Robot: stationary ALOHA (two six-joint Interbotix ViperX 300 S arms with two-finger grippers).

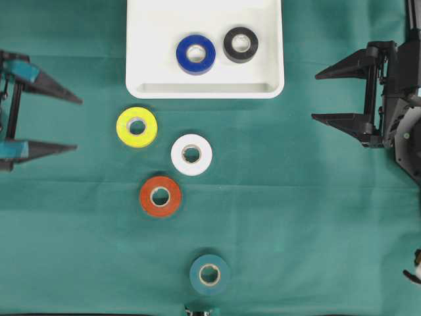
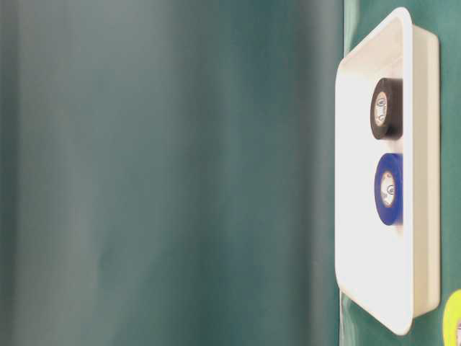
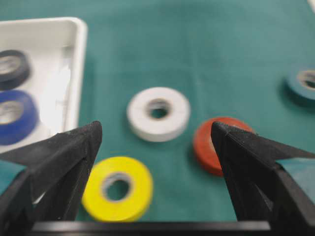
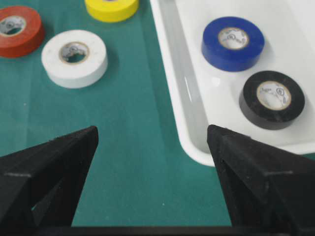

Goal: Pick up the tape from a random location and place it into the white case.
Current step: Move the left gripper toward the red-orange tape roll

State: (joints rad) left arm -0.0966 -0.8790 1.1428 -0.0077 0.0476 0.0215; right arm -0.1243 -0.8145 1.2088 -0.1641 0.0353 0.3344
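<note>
Risk is lying chiefly in crowding: the left claw, spread wide and gripping nothing, is hanging above the green worktop with the yellow tape just ahead of its left-hand finger, the white tape farther ahead between the two fingers, and the orange tape just before its right-hand finger. Because these three rolls are sitting near one another, a descending finger is likely to be nudging a neighbour or closing on two rolls at once, and a flat roll could be slipping out sideways. The teal tape is lying well apart, to the claw's right. The right claw, likewise spread and empty, is facing the white case, whose near rim is lying ahead of its right-hand finger; the blue tape and black tape are already resting inside. Printing on the core labels is showing faintly but is proving too small to read.
</note>
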